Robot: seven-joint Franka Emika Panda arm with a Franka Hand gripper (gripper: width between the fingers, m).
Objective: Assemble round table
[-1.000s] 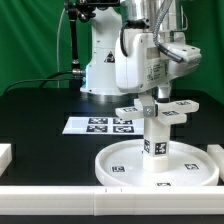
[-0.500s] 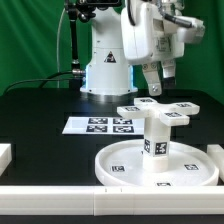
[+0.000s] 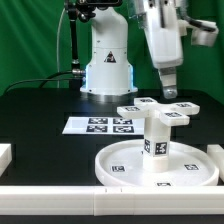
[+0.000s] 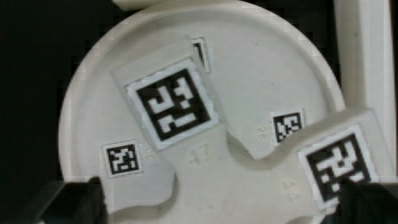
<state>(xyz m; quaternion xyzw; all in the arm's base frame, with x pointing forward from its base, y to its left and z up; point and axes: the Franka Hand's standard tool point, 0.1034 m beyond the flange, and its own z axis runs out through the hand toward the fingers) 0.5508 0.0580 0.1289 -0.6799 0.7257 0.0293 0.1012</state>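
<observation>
So right now the round disc point(image 3: 158, 164) is lying flat on the black table point(image 3: 40, 110), toward the exterior view's right and close to the front edge, with its raised rim facing up and a few square tags showing on its face. The short thick leg point(image 3: 155, 137) is standing upright in the middle of the disc, a tag on its side, and the cross base point(image 3: 157, 110) is sitting on top of the leg with its four arms spreading out level, each arm carrying a tag. The gripper point(image 3: 169, 88) is hanging in the air above the cross base and a bit toward the exterior view's right, not touching it and not holding anything; the two fingers are pointing down with a visible gap between them, so it's looking open to me, though how wide is hard to judge. In the wrist view I'm getting a tilted, blurry look down at the disc point(image 4: 107, 130) with a base arm and its big tag in the foreground, and the dark fingertips point(image 4: 68, 196) are just peeking in at the frame edge. The marker board point(image 3: 100, 125) is lying flat behind the disc, toward the exterior view's left, and a white border rail point(image 3: 60, 193) is running along the front of the table.
</observation>
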